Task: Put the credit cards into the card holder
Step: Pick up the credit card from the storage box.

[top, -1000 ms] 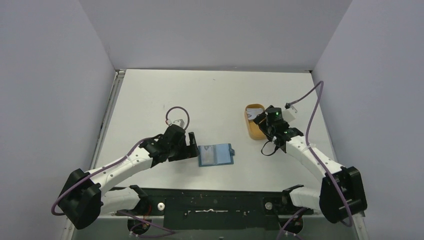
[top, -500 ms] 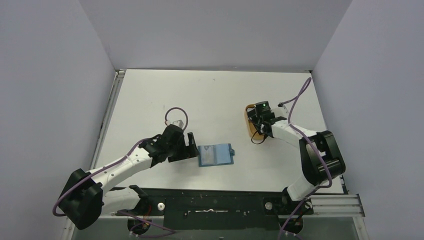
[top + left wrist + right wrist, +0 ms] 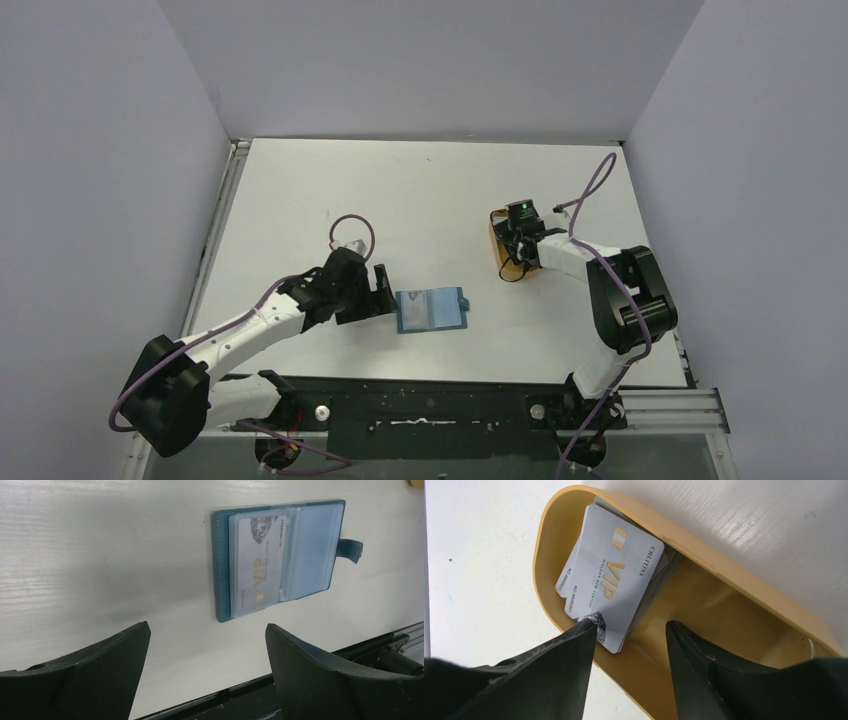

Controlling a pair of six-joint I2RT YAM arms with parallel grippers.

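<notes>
Your right gripper (image 3: 631,624) has reached deeper into the orange tray (image 3: 734,590), jaws part-open at the corner of the credit cards (image 3: 609,575), holding none. The left gripper (image 3: 207,626) waits wide and empty beside the open card holder (image 3: 222,565), probably to steady it.

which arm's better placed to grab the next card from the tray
The right: the right pincer sits open in the yellow tray, straddling a corner of the VIP cards. The left pincer hovers open by the card holder.
</notes>
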